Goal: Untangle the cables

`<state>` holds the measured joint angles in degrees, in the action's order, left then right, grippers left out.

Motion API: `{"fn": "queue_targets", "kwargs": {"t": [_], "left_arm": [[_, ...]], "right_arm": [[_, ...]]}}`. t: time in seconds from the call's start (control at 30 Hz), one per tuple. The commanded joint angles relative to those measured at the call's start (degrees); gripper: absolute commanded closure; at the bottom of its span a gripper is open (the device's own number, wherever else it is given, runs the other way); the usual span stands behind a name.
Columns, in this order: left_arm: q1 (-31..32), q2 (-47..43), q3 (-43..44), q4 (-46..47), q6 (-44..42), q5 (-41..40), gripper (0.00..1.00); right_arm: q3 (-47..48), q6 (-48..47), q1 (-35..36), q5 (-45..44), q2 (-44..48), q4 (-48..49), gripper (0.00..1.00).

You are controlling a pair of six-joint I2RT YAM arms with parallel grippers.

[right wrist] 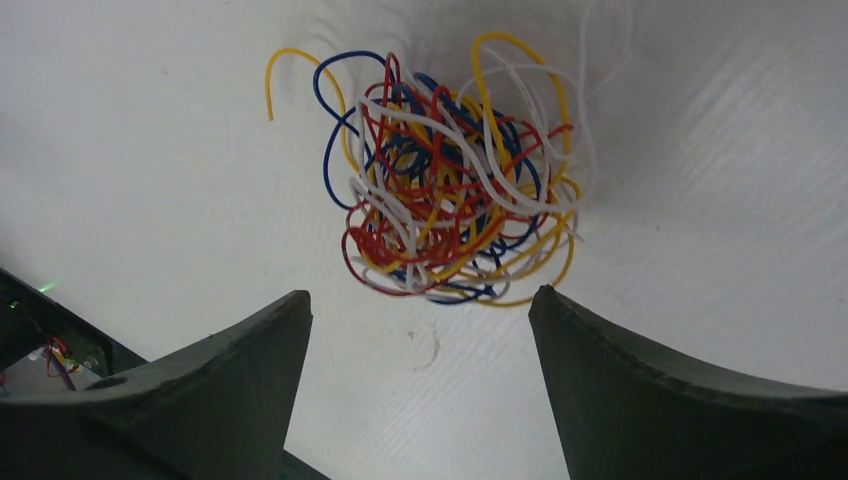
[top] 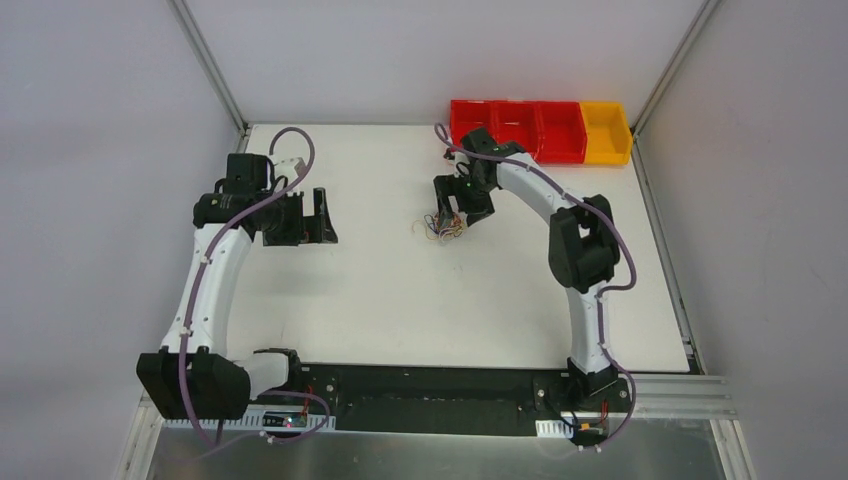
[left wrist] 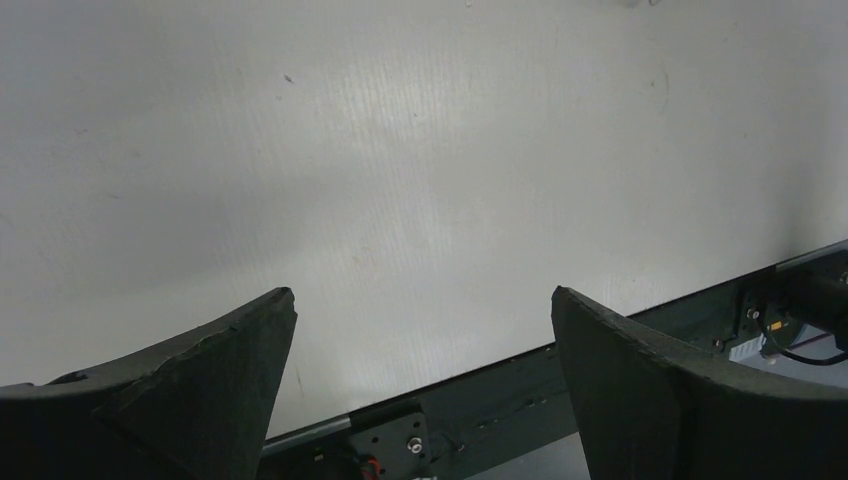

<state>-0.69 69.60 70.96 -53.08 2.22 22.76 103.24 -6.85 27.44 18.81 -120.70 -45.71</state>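
I see the cables [right wrist: 455, 190] as one tight clump of red, yellow, white and blue wires. It lies on the desk [top: 400, 300], in the far half and right of the middle. My right gripper [right wrist: 420, 300] hangs close by the clump, jaws spread wide with nothing between them. My left gripper [left wrist: 423, 295] is spread wide too, over bare desk toward the left edge, well apart from the wires. Three red bins [top: 515, 128] and a yellow bin [top: 606, 130] sit in a row at the far right corner.
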Motion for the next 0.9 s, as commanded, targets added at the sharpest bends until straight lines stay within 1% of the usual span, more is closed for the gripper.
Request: {"fn": "queue_targets", "kwargs": {"t": [0.0,0.17,0.23,0.33,0.37,0.43,0.47,0.5,0.6,0.67,0.73,0.77,0.83,0.87], "left_arm": [[0.4,-5.1,-4.8,5.3,4.1,4.6,0.0],[0.5,-7.1,-8.5,10.4,5.5,7.1,0.0],[0.5,-6.7,-9.3,12.0,5.9,8.9,0.0],[0.4,-5.2,-10.1,14.8,6.1,12.5,0.01],[0.4,-4.5,-10.4,16.1,6.1,13.8,0.04],[2.4,-3.0,-10.8,18.5,6.0,15.7,0.06],[4.0,-1.4,-10.9,19.8,5.9,16.5,0.07],[6.3,0.2,-10.7,20.8,5.3,16.2,0.09],[13.2,3.8,-10.0,22.9,4.1,15.4,0.09],[15.8,7.0,-9.4,24.9,5.1,15.8,0.09],[16.5,10.7,-7.4,26.6,6.8,15.7,0.08],[16.4,12.6,-6.5,27.4,8.2,15.5,0.08],[16.4,15.7,-5.0,30.0,10.3,15.9,0.07],[16.4,17.1,-4.5,31.6,11.7,16.2,0.07]], "right_arm": [[5.7,0.9,1.3,-1.1,-3.3,0.8,0.2],[6.7,0.2,2.2,-4.2,-6.1,2.2,0.4],[7.0,-0.3,2.2,-4.2,-6.5,1.6,0.56],[4.4,-0.8,2.2,-0.9,-3.1,1.1,0.92],[2.4,-1.0,2.3,1.1,-0.9,1.8,1.0],[-2.6,-1.3,2.6,5.7,4.6,3.6,1.0],[-6.4,-1.4,2.9,9.5,8.7,4.9,1.0],[-10.0,-1.6,3.2,11.9,12.7,6.3,1.0],[-15.2,-2.2,4.1,16.3,18.8,7.0,1.0],[-17.3,-2.3,4.6,16.9,21.2,7.1,1.0],[-19.0,-0.5,4.9,11.4,22.0,9.0,1.0],[-18.6,0.2,4.8,7.6,21.4,9.5,0.92],[-16.3,1.1,4.8,0.8,18.6,9.4,0.6],[-15.0,1.8,4.8,-1.8,17.0,9.5,0.4]]}}
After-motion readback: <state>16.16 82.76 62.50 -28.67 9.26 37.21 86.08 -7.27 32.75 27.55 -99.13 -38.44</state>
